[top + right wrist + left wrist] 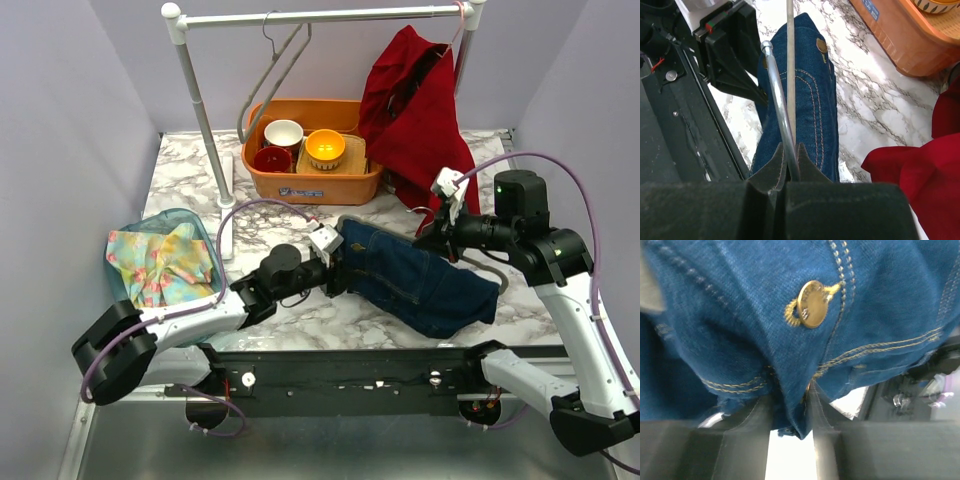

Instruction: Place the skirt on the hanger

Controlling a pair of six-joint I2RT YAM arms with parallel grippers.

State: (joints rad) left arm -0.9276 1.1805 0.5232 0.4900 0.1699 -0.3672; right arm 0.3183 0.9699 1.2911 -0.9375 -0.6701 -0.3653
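The blue denim skirt [420,275] is held up above the marble table between my two grippers. My left gripper [338,262] is shut on its waistband at the left end; in the left wrist view the denim [740,315] with a brass button [811,304] is pinched between the fingers [790,415]. My right gripper [432,235] is shut on a thin metal hanger rod [777,100], held just above the skirt [815,115]. A grey loop of that hanger [499,275] shows by the skirt's right end.
A white clothes rack [320,15] stands at the back with a grey hanger [272,75] and a red garment [420,110] hanging on it. An orange basket [310,185] holds bowls. A teal basket [125,240] with colourful cloth sits at the left.
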